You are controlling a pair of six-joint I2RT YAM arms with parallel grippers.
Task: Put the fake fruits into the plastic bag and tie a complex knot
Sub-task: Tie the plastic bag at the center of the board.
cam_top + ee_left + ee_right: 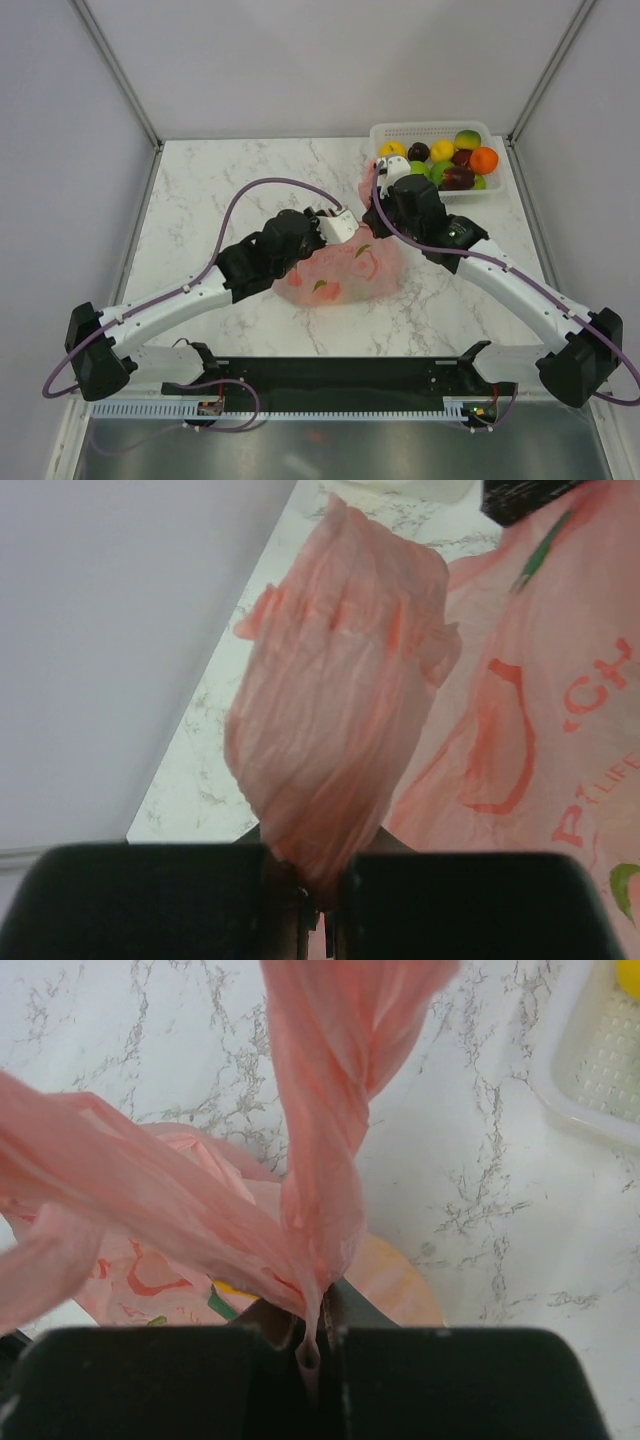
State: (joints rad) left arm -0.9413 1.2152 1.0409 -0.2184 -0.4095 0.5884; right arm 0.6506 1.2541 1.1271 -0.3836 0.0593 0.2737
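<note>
Left gripper: jaws clamped tight on one bunched handle of the plastic bag, with the film pinched flat between them. The bag sits mid-worktop, slumped and bulging, between the two arms. Through the printed film it looks as if some fruit is inside. Right gripper: jaws likewise closed hard, on a second, twisted handle rising from the bag. Handles: two, one per gripper, not visibly crossed or looped, so no knot yet. Far right, a white basket at the back corner holds more fake fruits. About ten in it: three yellow or yellowish, three green, one orange, three dark red/purple. Some overlap, so the count is approximate. Judgement: even with that many still outside the bag, loading looks complete. Tying is only at the grab-both-handles stage, and crossing, looping and cinching are all left. Totals: one bag, one basket, two handles, roughly ten fruits visible in the basket.
</note>
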